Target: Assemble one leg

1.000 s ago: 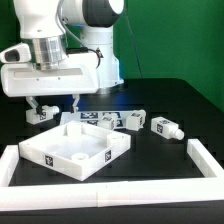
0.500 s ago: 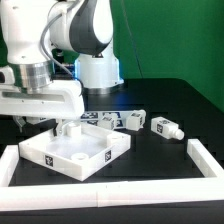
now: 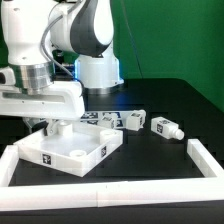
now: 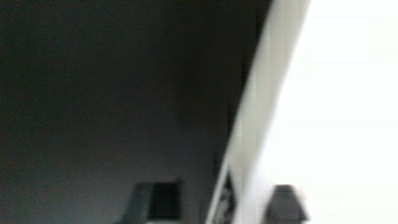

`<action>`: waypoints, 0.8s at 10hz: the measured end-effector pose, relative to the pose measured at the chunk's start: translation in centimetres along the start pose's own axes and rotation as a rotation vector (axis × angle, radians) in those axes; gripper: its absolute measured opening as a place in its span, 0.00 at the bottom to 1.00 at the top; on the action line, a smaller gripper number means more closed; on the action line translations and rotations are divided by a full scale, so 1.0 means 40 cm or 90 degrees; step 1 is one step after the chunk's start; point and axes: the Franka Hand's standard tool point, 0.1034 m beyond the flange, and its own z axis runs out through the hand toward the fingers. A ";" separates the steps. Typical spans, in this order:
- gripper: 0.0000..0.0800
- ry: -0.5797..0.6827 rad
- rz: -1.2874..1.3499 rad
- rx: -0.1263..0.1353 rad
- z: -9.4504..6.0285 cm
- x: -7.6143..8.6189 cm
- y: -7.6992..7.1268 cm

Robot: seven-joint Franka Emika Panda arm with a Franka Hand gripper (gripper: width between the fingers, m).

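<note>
The large white square tabletop (image 3: 72,148) lies on the black table, turned slightly. My gripper (image 3: 50,122) hangs over its far-left corner. In the wrist view my gripper (image 4: 222,202) has one dark finger (image 4: 160,200) outside the tabletop's rim (image 4: 249,150) and the other over the white inside, so the jaws straddle the rim, still closing. A white stub (image 3: 58,129) stands at that corner, partly hidden by the hand. Loose legs lie behind the tabletop: one (image 3: 133,121) beside another (image 3: 110,119), and one (image 3: 166,127) further toward the exterior view's right.
A low white fence runs along the front (image 3: 110,190), the exterior view's left (image 3: 10,162) and right (image 3: 205,155). The arm's white base (image 3: 98,70) stands at the back. A flat tagged board (image 3: 92,117) lies behind the tabletop.
The arm swung toward the exterior view's left and came down onto the tabletop's far-left corner. The tabletop has since slid left and turned a little with the gripper.
</note>
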 end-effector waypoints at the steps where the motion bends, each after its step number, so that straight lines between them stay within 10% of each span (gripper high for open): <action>1: 0.10 0.001 0.000 0.000 0.000 0.001 0.000; 8: 0.07 -0.005 0.051 0.010 -0.007 0.035 -0.088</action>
